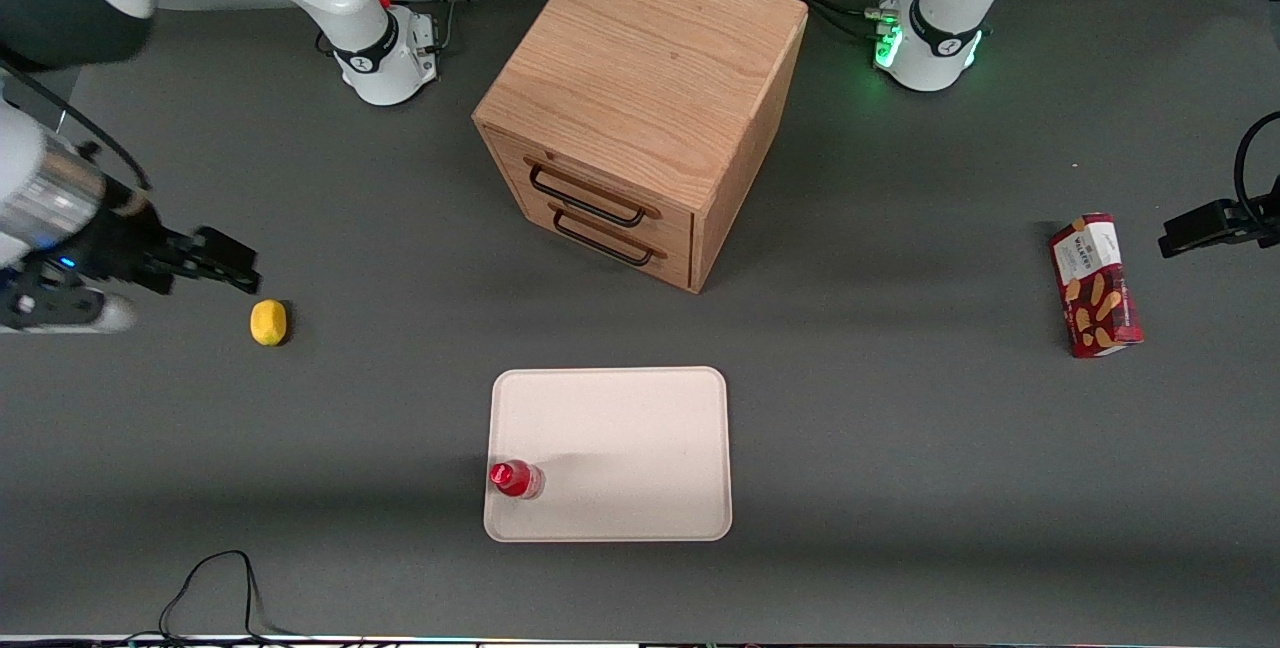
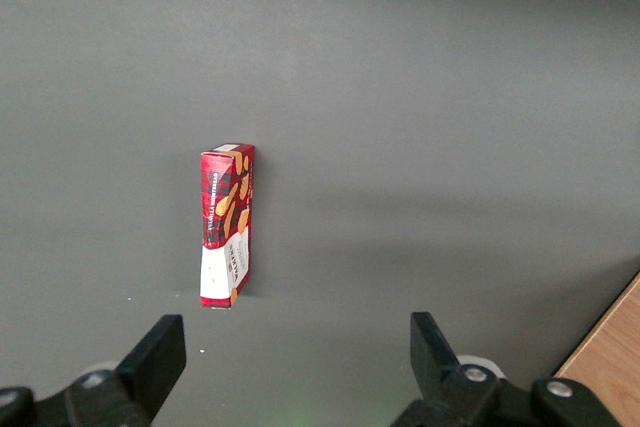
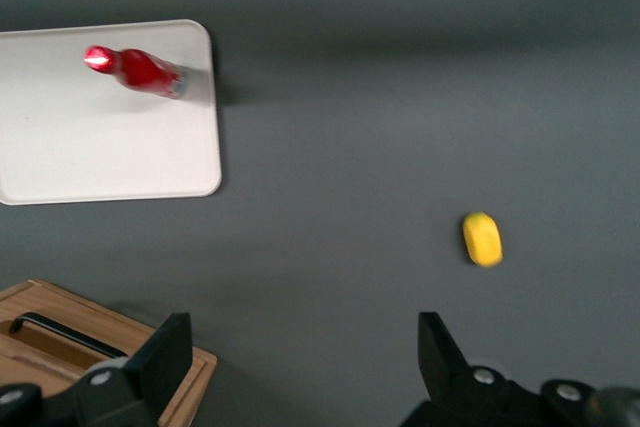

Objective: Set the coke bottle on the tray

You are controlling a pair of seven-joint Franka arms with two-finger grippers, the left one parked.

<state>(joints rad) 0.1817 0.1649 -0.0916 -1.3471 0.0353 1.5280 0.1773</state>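
Observation:
The coke bottle (image 1: 515, 479), tiny and red with a red cap, stands upright on the cream-pink tray (image 1: 620, 428), in the tray's corner nearest the front camera toward the working arm's end. It also shows in the right wrist view (image 3: 140, 71) on the tray (image 3: 100, 147). My right gripper (image 1: 235, 268) is open and empty, raised above the table toward the working arm's end, far from the tray and close to a yellow lemon (image 1: 268, 322). In its wrist view the gripper (image 3: 300, 352) has its jaws spread wide over bare table.
A wooden two-drawer cabinet (image 1: 640, 108) stands farther from the front camera than the tray; its corner shows in the right wrist view (image 3: 90, 342). The lemon also shows there (image 3: 483, 239). A red snack box (image 1: 1095, 285) lies toward the parked arm's end.

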